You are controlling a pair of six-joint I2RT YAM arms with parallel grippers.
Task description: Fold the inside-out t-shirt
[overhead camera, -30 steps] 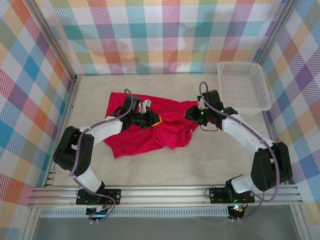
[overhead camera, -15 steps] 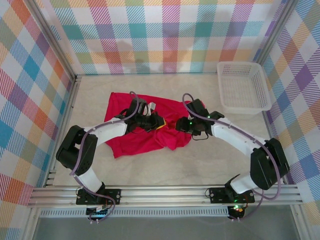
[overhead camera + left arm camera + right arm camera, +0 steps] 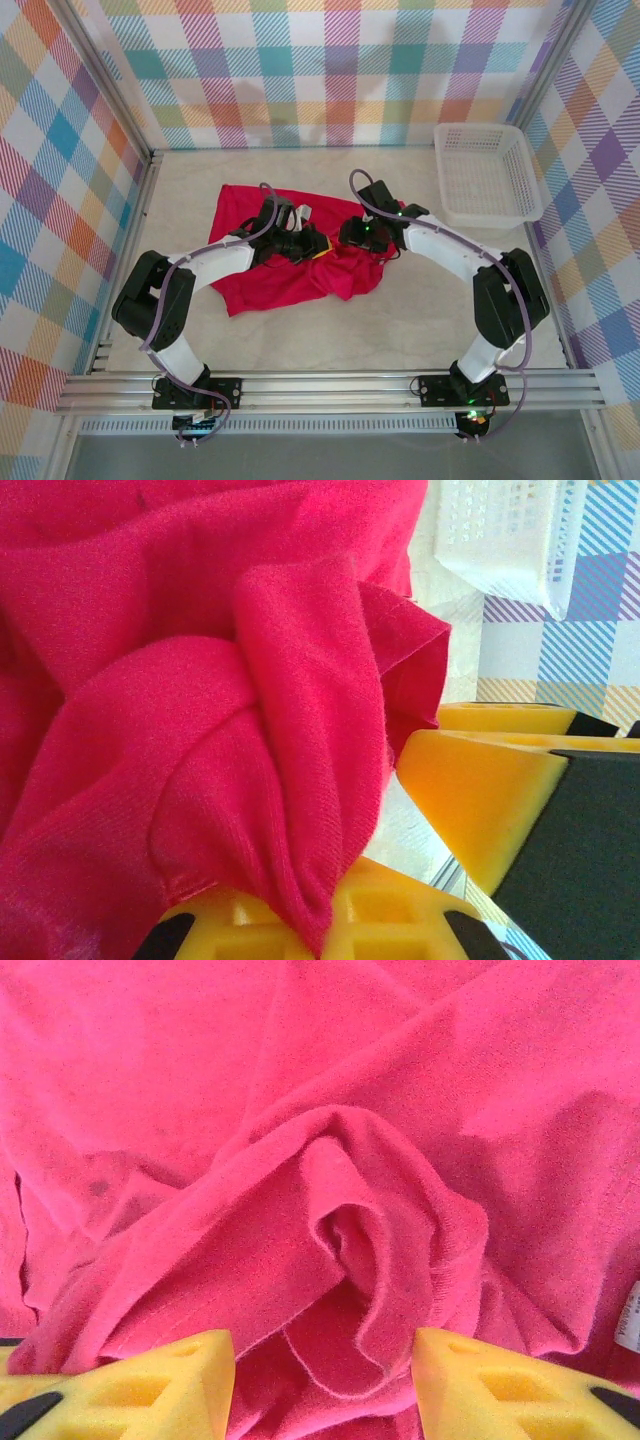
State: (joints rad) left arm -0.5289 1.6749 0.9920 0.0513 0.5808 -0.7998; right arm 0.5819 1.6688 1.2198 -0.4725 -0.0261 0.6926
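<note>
Right gripper [image 3: 322,1348]: jaws apart, straddling raised fold of red t-shirt [image 3: 265,285]; shifted farther left from white basket [image 3: 478,127] than 0.5 s ago. Left gripper [image 3: 392,818]: unmoved, jaws nearly closed, cloth pinched between fingers. Shirt lies crumpled left of basket.

One red t-shirt [image 3: 270,285], one basket [image 3: 475,127], two arms [image 3: 210,260] [image 3: 450,250]

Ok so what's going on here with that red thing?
Two robot arms are working on a red t-shirt, which lies crumpled on the table, not yet folded. The left gripper is pinching it and the right gripper is open over its middle, with bunched cloth at their fingers. A white basket sits at the far right.
</note>
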